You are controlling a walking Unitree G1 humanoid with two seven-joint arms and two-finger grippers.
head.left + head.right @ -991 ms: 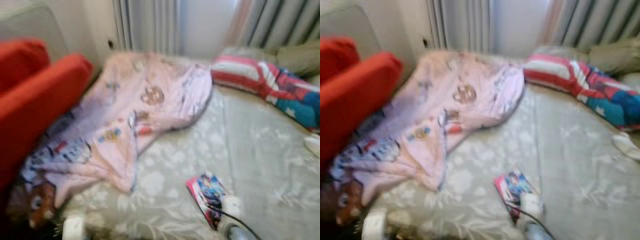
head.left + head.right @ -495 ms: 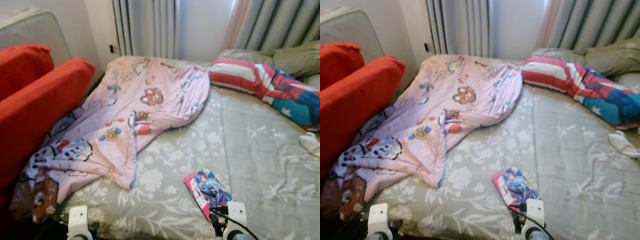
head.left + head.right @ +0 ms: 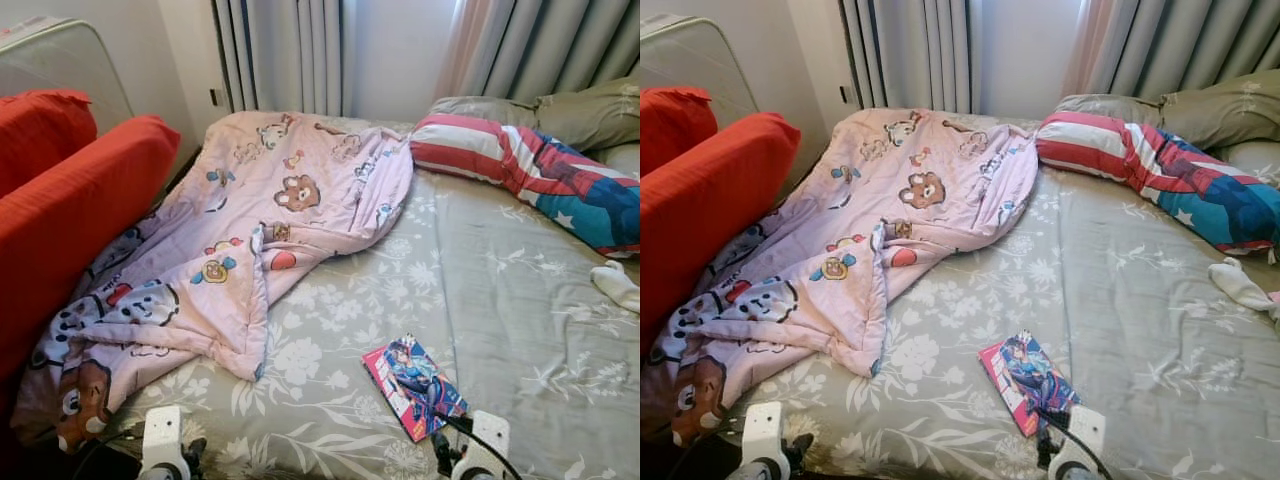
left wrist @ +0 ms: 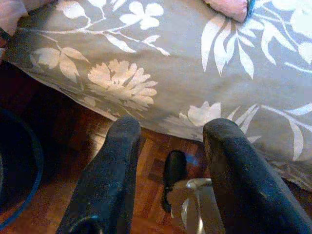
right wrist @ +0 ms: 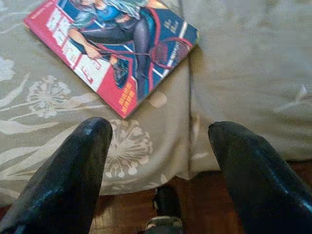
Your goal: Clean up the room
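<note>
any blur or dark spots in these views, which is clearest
Both eye views are sharp and evenly daylit: the book and pink blanket read clearly. Left wrist view is dim below the bed edge, with the left tool soft. Right wrist view shows the cover crisply, the right tool blurred.

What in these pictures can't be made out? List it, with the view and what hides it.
- Sock, left eye view: cut off by the right edge.
- Bed sheet under the blanket, left eye view: covered, so anything beneath is hidden.
- Comic book, right wrist view: top cut off by the edge; lettering too small to read.
- Dark thing on the floor, left wrist view: shaded, unidentifiable.
</note>
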